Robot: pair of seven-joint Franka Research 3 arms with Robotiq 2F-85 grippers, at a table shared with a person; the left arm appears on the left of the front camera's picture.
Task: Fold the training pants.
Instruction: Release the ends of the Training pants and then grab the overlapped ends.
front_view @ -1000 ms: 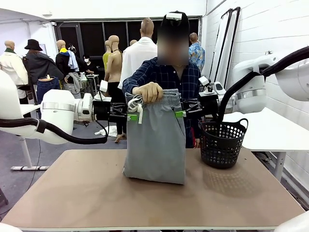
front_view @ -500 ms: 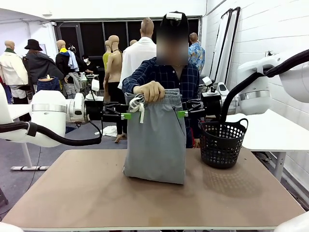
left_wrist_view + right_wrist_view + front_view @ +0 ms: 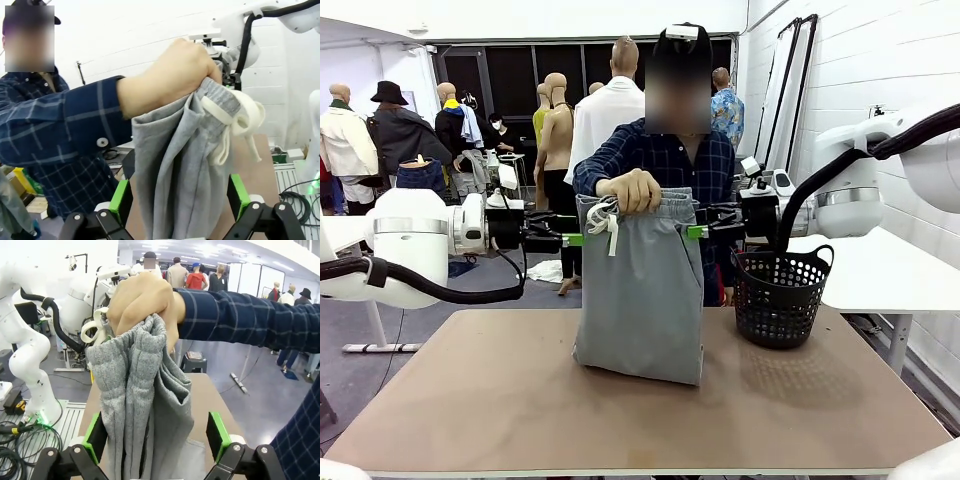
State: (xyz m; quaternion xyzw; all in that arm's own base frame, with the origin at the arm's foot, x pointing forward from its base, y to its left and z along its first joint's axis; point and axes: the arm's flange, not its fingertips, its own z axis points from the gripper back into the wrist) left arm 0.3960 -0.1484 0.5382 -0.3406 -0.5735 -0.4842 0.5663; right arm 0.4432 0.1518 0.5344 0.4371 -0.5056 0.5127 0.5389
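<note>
Left of the training pants (image 3: 640, 300), the left gripper (image 3: 572, 240) stands at waistband height, jaws wide, its green pads (image 3: 120, 199) flanking the grey cloth without pinching it. A person's hand (image 3: 632, 190) bunches the waistband by the white drawstring (image 3: 605, 215). The pants hang upright, their lower end resting on the brown table (image 3: 470, 400). Right of them, the right gripper (image 3: 694, 232) also gapes around the fabric. Farther right are a black basket (image 3: 780, 300) and a white brick wall (image 3: 880, 60).

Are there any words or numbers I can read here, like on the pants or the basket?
No text can be read anywhere.
The pants show no print or label.
The basket shows no label either.
Things in the far background are too small to tell.
</note>
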